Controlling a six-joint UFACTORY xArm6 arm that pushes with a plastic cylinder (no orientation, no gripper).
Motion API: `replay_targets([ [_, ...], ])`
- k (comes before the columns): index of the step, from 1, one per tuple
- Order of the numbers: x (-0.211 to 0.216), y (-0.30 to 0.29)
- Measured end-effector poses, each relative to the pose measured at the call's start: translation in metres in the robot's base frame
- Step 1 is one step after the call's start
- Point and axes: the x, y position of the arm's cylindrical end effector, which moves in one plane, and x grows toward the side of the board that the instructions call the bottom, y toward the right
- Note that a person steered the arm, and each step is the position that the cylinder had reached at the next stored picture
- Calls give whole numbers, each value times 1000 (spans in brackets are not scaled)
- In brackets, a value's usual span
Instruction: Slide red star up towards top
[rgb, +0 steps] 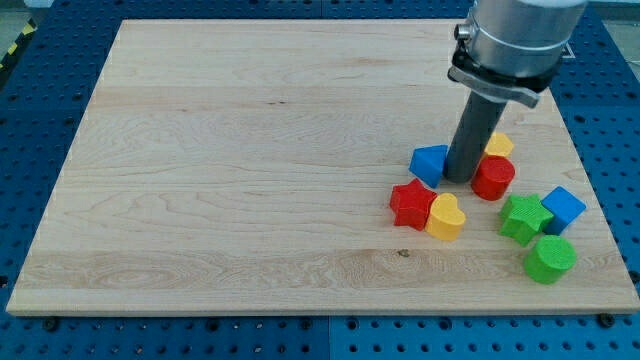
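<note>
The red star (411, 203) lies on the wooden board (250, 150) at the view's lower right, touching a yellow heart (446, 216) on its right. My tip (460, 178) stands above and to the right of the star, between a blue block (430, 163) on its left and a red cylinder (493, 177) on its right. The tip is apart from the star.
A yellow block (498, 145) sits partly hidden behind the rod, above the red cylinder. A green star (524, 218), a blue cube (563, 208) and a green cylinder (549, 258) cluster near the board's right edge.
</note>
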Motion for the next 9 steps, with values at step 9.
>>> replay_targets([
  [9, 65, -51],
])
